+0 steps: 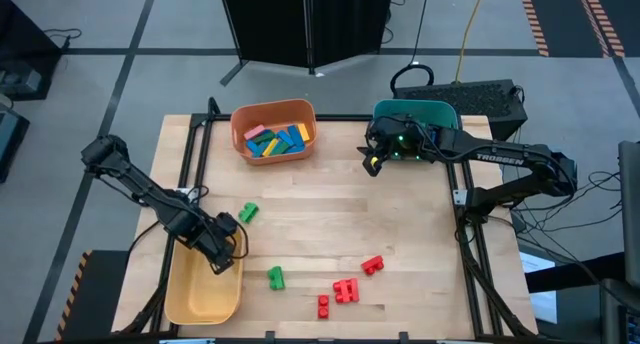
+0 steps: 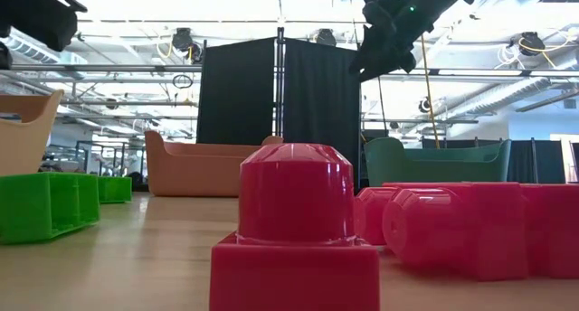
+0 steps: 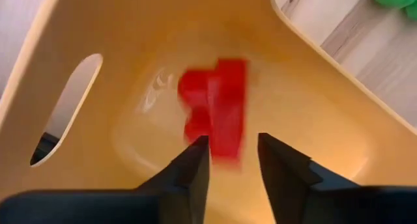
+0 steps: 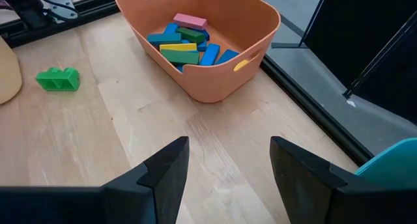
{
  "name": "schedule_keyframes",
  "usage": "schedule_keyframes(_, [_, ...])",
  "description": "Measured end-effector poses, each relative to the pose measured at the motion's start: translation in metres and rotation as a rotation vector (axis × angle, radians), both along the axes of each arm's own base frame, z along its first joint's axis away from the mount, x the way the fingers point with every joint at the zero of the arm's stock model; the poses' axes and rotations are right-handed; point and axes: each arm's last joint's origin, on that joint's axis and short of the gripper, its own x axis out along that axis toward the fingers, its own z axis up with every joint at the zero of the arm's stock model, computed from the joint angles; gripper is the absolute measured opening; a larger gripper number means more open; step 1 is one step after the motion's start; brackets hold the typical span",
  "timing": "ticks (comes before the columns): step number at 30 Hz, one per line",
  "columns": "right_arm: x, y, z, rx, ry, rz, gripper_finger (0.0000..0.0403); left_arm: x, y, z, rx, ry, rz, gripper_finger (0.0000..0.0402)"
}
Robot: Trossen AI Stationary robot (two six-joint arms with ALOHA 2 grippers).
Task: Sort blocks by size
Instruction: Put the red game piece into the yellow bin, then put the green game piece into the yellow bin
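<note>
Red studded plastic block [image 3: 218,110] is falling blurred into the yellow plastic bin [image 3: 313,94] at the wooden worktop's [image 1: 400,224] front left corner, its long axis running away from the left gripper [image 3: 233,160], whose released fingers are hanging parted just above it. More red blocks [image 1: 346,290] are sitting by the front edge, two green ones [image 1: 248,213] nearer the left. Flat bars are filling the orange bin [image 1: 238,124] at the back edge. Near the teal bin [image 1: 440,112], the right gripper [image 4: 229,168] is hovering with fingers spread, grasping nothing.
</note>
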Motion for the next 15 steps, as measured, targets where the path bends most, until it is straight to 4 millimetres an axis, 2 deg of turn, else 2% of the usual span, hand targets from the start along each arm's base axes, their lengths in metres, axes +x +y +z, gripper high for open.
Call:
schedule_keyframes(7, [0.0,0.0,0.0,0.0,0.0,0.0,0.0201,0.0,0.0,0.0,-0.001,0.005,0.001,0.0183])
schedule_keyframes(12, [0.0,0.0,0.0,0.0,0.001,-0.001,0.0201,0.003,0.004,0.002,-0.064,0.042,0.028,0.0191])
schedule_keyframes(15, [0.0,0.0,0.0,0.0,0.0,0.0,0.0201,0.007,0.01,0.012,-0.074,0.029,0.057,0.0191])
